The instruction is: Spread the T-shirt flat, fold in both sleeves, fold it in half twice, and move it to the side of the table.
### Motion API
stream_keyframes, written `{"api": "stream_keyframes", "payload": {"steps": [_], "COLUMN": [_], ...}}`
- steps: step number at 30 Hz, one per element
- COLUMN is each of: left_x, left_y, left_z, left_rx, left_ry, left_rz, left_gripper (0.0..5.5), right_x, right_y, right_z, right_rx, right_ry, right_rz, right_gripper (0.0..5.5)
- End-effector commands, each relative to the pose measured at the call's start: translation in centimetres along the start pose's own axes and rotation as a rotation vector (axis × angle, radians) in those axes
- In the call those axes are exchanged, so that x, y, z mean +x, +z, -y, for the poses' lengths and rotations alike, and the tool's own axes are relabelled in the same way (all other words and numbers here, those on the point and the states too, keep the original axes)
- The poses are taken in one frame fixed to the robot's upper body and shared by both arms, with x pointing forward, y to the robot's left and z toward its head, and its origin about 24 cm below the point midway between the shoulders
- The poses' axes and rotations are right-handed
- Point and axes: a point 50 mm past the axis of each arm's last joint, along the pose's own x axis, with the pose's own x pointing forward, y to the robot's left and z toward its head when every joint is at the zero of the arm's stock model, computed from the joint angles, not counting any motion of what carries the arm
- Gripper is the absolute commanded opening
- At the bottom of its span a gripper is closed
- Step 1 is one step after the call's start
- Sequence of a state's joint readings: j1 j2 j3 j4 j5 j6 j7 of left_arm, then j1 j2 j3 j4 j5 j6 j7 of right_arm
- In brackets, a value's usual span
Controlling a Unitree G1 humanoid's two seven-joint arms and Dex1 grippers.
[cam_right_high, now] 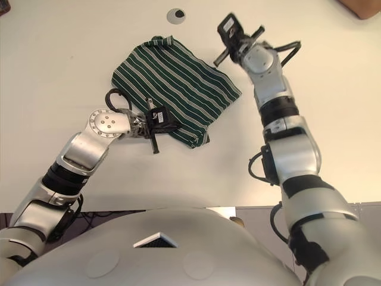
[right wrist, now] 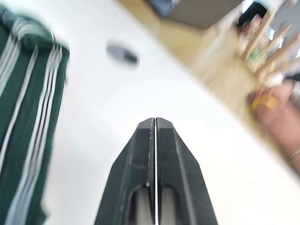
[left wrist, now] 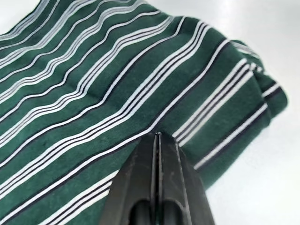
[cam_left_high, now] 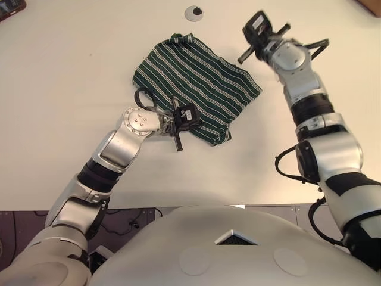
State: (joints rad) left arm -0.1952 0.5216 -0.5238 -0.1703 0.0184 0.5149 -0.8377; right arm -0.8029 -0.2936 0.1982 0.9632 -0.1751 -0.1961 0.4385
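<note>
Operator: Report the position of the workpiece.

Technician: The T-shirt (cam_left_high: 193, 80), green with white stripes, lies folded into a compact rectangle on the white table (cam_left_high: 71, 71), set askew near the middle. Its collar (cam_left_high: 180, 38) points to the far side, toward a round grommet (cam_left_high: 194, 13) in the tabletop.

Operator: State of the left end effector?

Technician: The left gripper (cam_left_high: 190, 113) sits at the near edge of the T-shirt, beside the near corner. The wrist view shows both fingers pressed together, tips over the striped fabric. No cloth is visible between them.

Operator: And the right end effector?

Technician: The right gripper (cam_left_high: 257, 22) is raised above the table, just beyond the far right corner of the T-shirt and apart from it. Its fingers are closed flat against each other and hold nothing. They point toward the far edge of the table
</note>
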Motion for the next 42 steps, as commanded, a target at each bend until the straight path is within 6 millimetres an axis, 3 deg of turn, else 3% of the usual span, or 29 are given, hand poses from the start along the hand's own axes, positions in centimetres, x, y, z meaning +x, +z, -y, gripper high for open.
{"api": "stream_keyframes", "payload": {"steps": [1, 4, 7, 10, 12, 14, 19, 23, 25, 27, 31, 35, 42], "left_x": [-0.6, -0.9, -1.1, -2.0, -3.2, -4.4, -6.1, -8.8, -10.3, -11.7, -13.0, -12.7, -8.6], "left_y": [-4.4, -4.5, -4.5, -5.0, -6.0, -6.7, -6.8, -2.5, -2.0, -2.9, -6.0, -8.4, -6.8], "left_z": [0.5, 0.4, 0.4, 0.5, 0.3, -0.2, 0.1, -2.4, -2.1, -1.2, -1.0, -0.9, 0.6], "left_rx": [-0.097, -0.091, -0.083, -0.071, -0.056, -0.039, -0.042, 0.017, 0.071, 0.152, 0.408, 0.579, 0.755], "left_ry": [-0.006, -0.005, -0.012, -0.028, -0.029, -0.02, 0.019, 0.277, 0.324, 0.321, 0.297, 0.225, 0.088], "left_rz": [-0.189, -0.19, -0.192, -0.217, -0.259, -0.302, -0.246, 0.038, 0.041, -0.035, -0.262, -0.359, -0.189], "left_gripper": [0.04, 0.04, 0.04, 0.04, 0.04, 0.04, 0.04, 0.2, 0.49, 0.75, 1.23, 1.57, 1.57], "right_x": [-0.7, -1.4, -2.5, -5.5, -8.0, -9.8, -8.5, -8.6, -10.3, -12.7, -16.0, -16.2, -14.9], "right_y": [-0.7, -2.5, -5.1, -7.9, -8.5, -7.6, -3.7, -1.2, -0.7, -1.1, -2.7, -4.1, -3.6], "right_z": [-2.9, -4.3, -4.9, -5.3, -6.1, -7.2, -7.9, -4.7, -3.4, -3.0, -4.8, -6.8, -10.0], "right_rx": [-0.097, -0.146, -0.343, -0.511, -0.458, -0.372, -0.235, -0.174, -0.243, -0.33, -0.43, -0.614, -0.736], "right_ry": [0.337, 0.491, 0.596, 0.86, 1.085, 1.215, 1.022, 0.709, 0.68, 0.715, 0.812, 0.81, 0.777], "right_rz": [0.056, -0.014, -0.16, -0.291, -0.288, -0.207, 0.004, 0.156, 0.183, 0.182, 0.187, 0.232, 0.369], "right_gripper": [0.0, 0.0, 0.0, 0.0, 0.0, 0.0, 0.0, 0.48, 0.8, 1.11, 1.65, 2.15, 2.15]}}
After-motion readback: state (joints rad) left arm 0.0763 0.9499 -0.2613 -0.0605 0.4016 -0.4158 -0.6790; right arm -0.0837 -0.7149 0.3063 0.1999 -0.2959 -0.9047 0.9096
